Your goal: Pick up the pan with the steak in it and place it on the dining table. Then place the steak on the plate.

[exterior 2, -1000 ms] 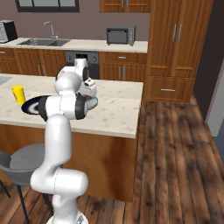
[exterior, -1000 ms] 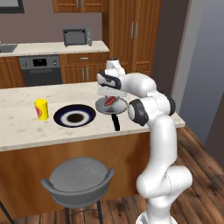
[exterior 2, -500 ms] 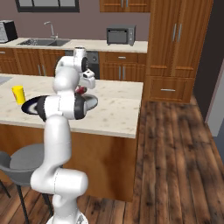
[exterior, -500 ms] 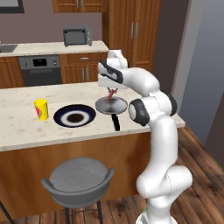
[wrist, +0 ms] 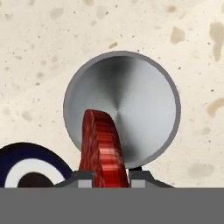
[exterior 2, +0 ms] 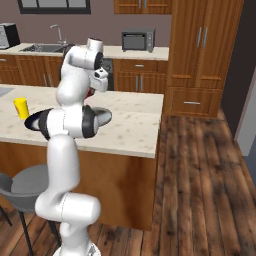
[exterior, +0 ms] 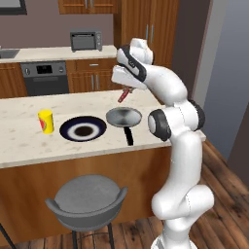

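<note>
The grey pan rests on the beige dining table with its black handle toward the front edge and nothing inside it. My gripper hangs above the pan, shut on the red steak, which dangles clear of the metal. Looking down from the hand, the steak stands between the jaws of the gripper, over the near side of the pan. The dark-rimmed plate lies just left of the pan; an arc of the plate shows at the lower left of the hand view.
A yellow cup stands left of the plate. A grey stool sits in front of the table. Behind are wooden cabinets, an oven and a toaster oven. From the right, the arm hides much of the pan.
The gripper has shut on the steak and lifted it up out of the pan. The pan and plate have stayed put.
</note>
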Available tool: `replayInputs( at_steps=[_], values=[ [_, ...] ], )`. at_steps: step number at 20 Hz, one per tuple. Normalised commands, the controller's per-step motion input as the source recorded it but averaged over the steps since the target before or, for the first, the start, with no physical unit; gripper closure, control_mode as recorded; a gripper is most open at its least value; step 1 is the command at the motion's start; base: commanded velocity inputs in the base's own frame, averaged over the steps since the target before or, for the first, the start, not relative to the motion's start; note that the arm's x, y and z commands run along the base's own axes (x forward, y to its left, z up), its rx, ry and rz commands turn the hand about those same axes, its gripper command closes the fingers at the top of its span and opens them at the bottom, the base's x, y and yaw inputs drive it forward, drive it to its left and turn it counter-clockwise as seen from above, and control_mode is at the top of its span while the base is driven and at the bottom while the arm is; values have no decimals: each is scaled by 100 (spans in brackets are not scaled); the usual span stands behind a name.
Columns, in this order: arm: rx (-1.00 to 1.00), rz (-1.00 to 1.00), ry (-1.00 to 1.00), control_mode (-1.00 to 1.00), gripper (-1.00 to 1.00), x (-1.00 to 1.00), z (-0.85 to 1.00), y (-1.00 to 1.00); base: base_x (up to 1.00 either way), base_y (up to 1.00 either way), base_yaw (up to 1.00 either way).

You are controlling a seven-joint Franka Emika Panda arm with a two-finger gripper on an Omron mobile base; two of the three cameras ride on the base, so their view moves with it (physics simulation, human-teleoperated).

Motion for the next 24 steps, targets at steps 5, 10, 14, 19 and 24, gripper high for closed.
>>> replayInputs(
  at_steps=[5,10,14,19,24],
  values=[
    [22,8,-15,-100,100,-57,16,16,0,0,0],
    [12,4,-14,-100,100,-36,-2,61,0,0,0],
    [5,4,-10,-100,100,-32,-20,86,0,0,0],
    [7,5,-10,-100,100,-40,-24,74,0,0,0],
    [6,2,-3,-100,100,-15,-20,37,0,0,0]
  ],
)
